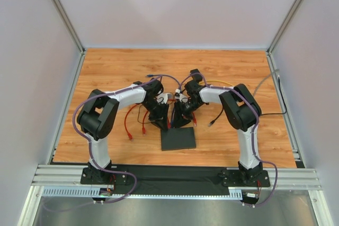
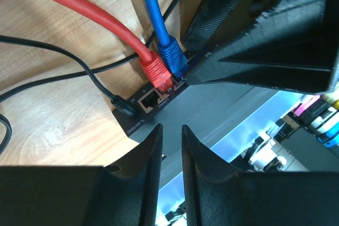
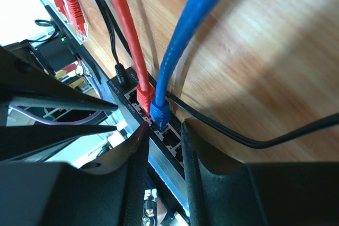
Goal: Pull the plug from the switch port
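Two right fingers [image 3: 132,162] flank the blue plug [image 3: 159,112], pinch unclear to us; left fingers [image 2: 145,162] parted, empty. We should pull straight toward twelve o'clock, pinning the switch [image 1: 177,140].

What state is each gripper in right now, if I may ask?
Left gripper: open, empty, over the switch.
Right gripper: flanking the blue plug; grip unclear.

Top camera looks down from behind, far off; both wrist cameras (very near) share the switch [image 2: 206,107].
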You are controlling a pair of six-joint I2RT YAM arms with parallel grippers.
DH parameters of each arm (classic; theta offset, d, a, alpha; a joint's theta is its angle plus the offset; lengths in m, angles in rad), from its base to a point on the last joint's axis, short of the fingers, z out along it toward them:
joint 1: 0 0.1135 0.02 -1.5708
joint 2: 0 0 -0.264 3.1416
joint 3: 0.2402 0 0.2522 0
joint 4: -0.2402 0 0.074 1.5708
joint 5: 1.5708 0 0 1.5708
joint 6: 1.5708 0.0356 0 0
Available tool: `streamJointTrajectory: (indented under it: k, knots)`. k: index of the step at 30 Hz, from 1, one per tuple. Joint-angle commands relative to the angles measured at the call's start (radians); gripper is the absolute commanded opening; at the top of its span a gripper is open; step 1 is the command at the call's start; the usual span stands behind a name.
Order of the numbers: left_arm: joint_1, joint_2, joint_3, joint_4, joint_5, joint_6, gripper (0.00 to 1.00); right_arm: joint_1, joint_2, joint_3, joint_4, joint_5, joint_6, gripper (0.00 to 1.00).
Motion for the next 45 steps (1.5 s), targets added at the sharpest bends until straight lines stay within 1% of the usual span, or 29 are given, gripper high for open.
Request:
streamJointTrajectory:
  k: [1, 6, 9, 10, 12, 13, 15, 17, 18, 19, 21, 22, 25, 26, 27, 32, 36, 40, 44, 45]
  knots:
    - [0.001, 0.017, 0.004, 0.013, 0.012, 0.009, 0.28, 0.000, 0.025, 0.007, 0.034, -0.029, -0.007, 0.32]
    - [0.001, 0.024, 0.006, 0.016, 0.012, 0.009, 0.28, 0.000, 0.051, 0.011, 0.053, -0.066, -0.004, 0.30]
    - [0.001, 0.027, 0.007, 0.014, 0.012, 0.009, 0.28, 0.001, 0.056, 0.019, 0.059, -0.059, 0.011, 0.25]
    - [0.003, 0.027, 0.007, 0.014, 0.012, 0.009, 0.28, 0.001, 0.057, 0.017, 0.063, -0.061, 0.017, 0.19]
    - [0.003, 0.027, 0.007, 0.011, 0.011, 0.009, 0.28, 0.001, 0.051, 0.010, 0.071, -0.047, 0.031, 0.15]
    - [0.001, 0.027, 0.009, 0.011, 0.011, 0.007, 0.28, 0.001, 0.048, 0.005, 0.077, -0.035, 0.033, 0.08]
    - [0.001, 0.027, 0.003, 0.011, 0.011, 0.009, 0.28, 0.001, 0.036, -0.016, 0.091, -0.010, 0.042, 0.00]
    - [0.001, 0.028, 0.001, 0.010, 0.011, 0.007, 0.28, 0.000, -0.001, -0.055, 0.115, 0.060, 0.057, 0.00]
    - [0.003, 0.030, 0.000, 0.008, 0.011, 0.007, 0.28, 0.001, -0.025, -0.082, 0.172, 0.101, 0.094, 0.00]
    - [0.001, 0.028, 0.000, 0.006, 0.011, 0.007, 0.28, 0.004, -0.079, -0.102, 0.197, 0.200, 0.105, 0.00]
    - [0.001, 0.031, -0.003, 0.006, 0.008, 0.009, 0.28, 0.009, -0.139, -0.156, 0.244, 0.322, 0.126, 0.00]
    - [0.001, 0.033, -0.002, 0.005, 0.006, 0.010, 0.28, 0.024, -0.195, -0.171, 0.264, 0.409, 0.125, 0.00]
    - [0.001, 0.037, 0.006, -0.001, 0.006, 0.010, 0.28, 0.043, -0.260, -0.227, 0.326, 0.515, 0.131, 0.00]
    - [0.003, 0.039, 0.006, -0.001, 0.006, 0.012, 0.28, 0.046, -0.283, -0.233, 0.336, 0.528, 0.131, 0.00]
    - [0.001, 0.040, 0.010, -0.003, 0.008, 0.012, 0.28, 0.047, -0.286, -0.239, 0.356, 0.533, 0.136, 0.00]
    - [0.001, 0.054, 0.024, -0.010, 0.015, 0.016, 0.28, 0.051, -0.251, -0.224, 0.370, 0.447, 0.177, 0.00]
    - [0.001, 0.036, 0.032, -0.012, 0.005, 0.019, 0.28, 0.049, -0.245, -0.230, 0.392, 0.399, 0.200, 0.00]
    - [0.001, 0.028, 0.049, -0.027, -0.005, 0.027, 0.28, 0.047, -0.226, -0.225, 0.415, 0.307, 0.217, 0.00]
    - [0.003, 0.022, 0.078, -0.059, -0.023, 0.044, 0.28, 0.047, -0.197, -0.187, 0.360, 0.266, 0.168, 0.00]
    - [0.001, 0.019, 0.090, -0.064, -0.026, 0.048, 0.28, 0.047, -0.187, -0.159, 0.308, 0.252, 0.140, 0.00]
